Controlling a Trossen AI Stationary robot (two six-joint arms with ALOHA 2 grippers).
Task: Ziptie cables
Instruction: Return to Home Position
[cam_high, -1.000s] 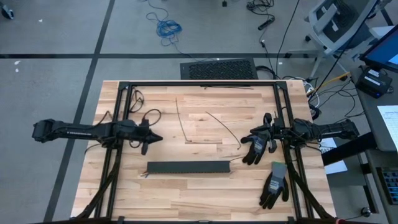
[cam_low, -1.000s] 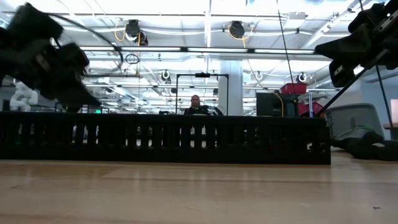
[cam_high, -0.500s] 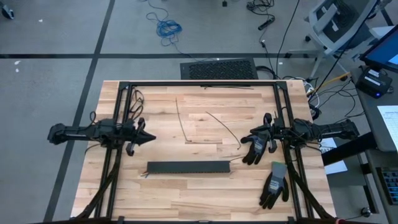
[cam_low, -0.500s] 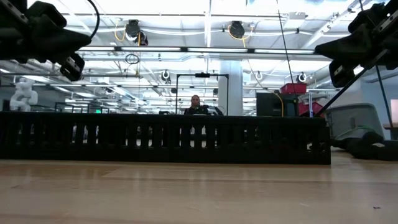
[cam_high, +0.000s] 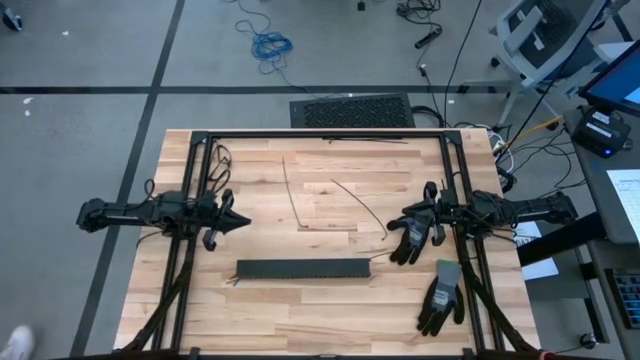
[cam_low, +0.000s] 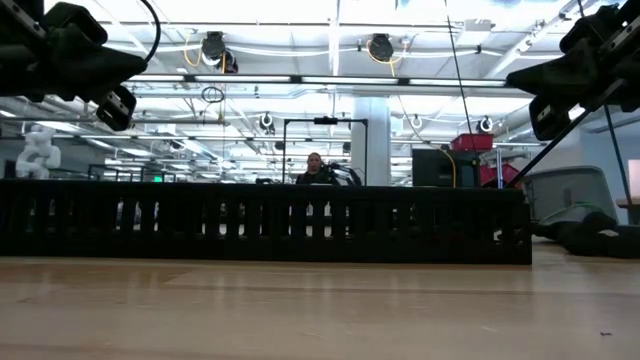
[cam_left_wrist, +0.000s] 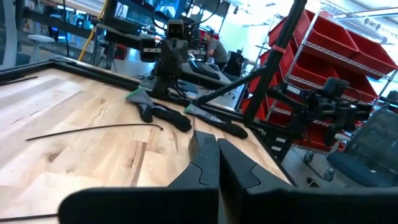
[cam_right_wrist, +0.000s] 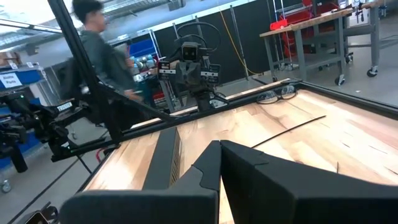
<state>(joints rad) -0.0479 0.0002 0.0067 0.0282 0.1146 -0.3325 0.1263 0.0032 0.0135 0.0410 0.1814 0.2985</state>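
By opposite table (cam_high: 320, 320) edges, left hand (cam_high: 240, 222) and right hand (cam_high: 410, 218) hover closed, apparently empty

cables (cam_high: 232, 282) – mostly hidden in the black duct (cam_high: 300, 269), tips poking out

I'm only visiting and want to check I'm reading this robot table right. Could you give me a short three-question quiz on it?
1. True or false: the black cable duct lies on the wooden table, held by neither gripper.
2. What lies right by the right gripper? A) a dark glove B) a red bin C) a spanner
3. Fill in: the fingers of the left gripper and of the right gripper are both ____.
Key: 1 true. 2 A; a second, green-cuffed glove lies farther off. 3 shut, holding nothing.
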